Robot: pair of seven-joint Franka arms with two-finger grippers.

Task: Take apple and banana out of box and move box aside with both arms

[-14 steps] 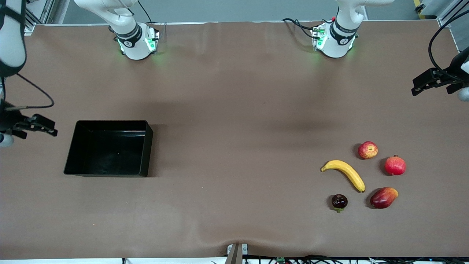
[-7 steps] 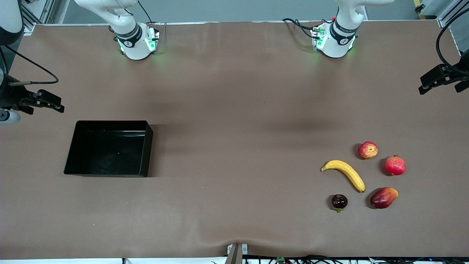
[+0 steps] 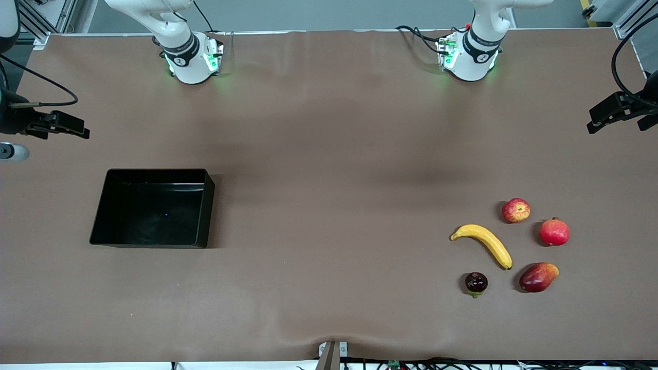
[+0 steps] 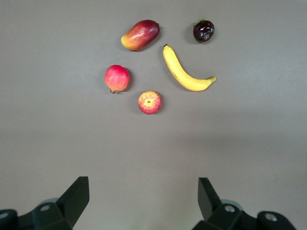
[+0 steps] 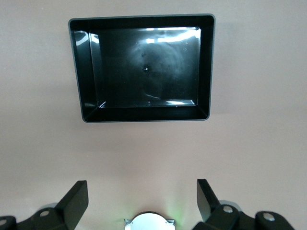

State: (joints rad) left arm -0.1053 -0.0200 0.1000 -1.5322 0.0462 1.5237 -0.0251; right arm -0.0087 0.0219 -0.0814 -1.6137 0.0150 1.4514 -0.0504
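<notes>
The black box [image 3: 209,210] sits empty toward the right arm's end of the table, and the right wrist view shows it from above, with its rim [image 5: 205,67] unobstructed. The yellow banana [image 3: 486,243] and the red-and-yellow apple [image 3: 515,210] lie toward the left arm's end. In the left wrist view the banana [image 4: 184,74] and apple [image 4: 149,102] lie apart from the fingers. My right gripper [image 3: 77,128] hangs open over its end of the table, holding nothing. My left gripper [image 3: 599,119] hangs open over its end, high above the fruits. The left wrist view shows only bare table between the jaws, the right one also a white arm base.
Around the banana lie a red pomegranate [image 3: 554,232], a red-orange mango [image 3: 537,277] and a small dark fruit [image 3: 476,282]. The two arm bases [image 3: 193,56] stand at the table edge farthest from the front camera. Bare brown table spans between box and fruits.
My right gripper has travelled toward the bases' edge of the table, away from the box. My left gripper has drifted slightly outward. Box and fruits have not moved.
</notes>
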